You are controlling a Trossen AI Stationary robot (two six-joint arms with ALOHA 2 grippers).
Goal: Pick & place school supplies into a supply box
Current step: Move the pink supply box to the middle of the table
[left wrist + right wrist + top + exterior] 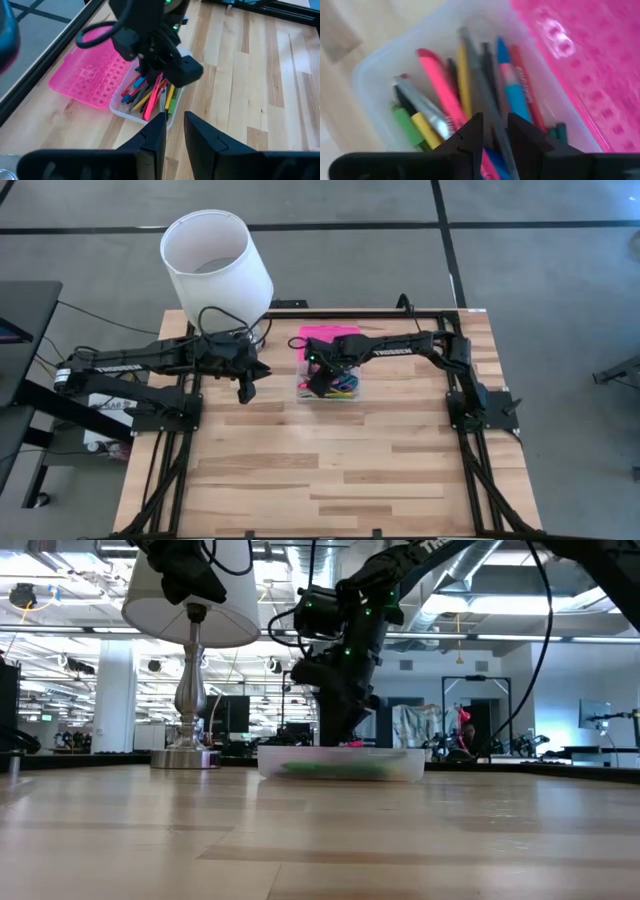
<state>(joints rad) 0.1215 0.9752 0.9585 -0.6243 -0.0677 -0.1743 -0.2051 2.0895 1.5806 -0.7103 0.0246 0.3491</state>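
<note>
The right hand point(322, 377) hangs low over the open box point(358, 391), which sits toward the back of the table point(330, 470), near the middle. Its two fingers point(470, 131) stand a little apart with a grey pen point(482, 95) running up between them; I cannot tell whether they actually pinch it. The clear base of the box is full of pens and markers point(150, 95): pink, yellow, green, blue and red ones lying side by side, mostly lengthwise. The pink lid point(328, 334) is folded flat on the table behind the base, still joined to it along one edge.

The left hand point(245, 391) waits off to the left of the box, held above the table and holding nothing, its fingers point(156, 132) close together with only a narrow gap between them. A white lamp point(215, 260) stands at the back left corner of the table, just behind the left arm
</note>
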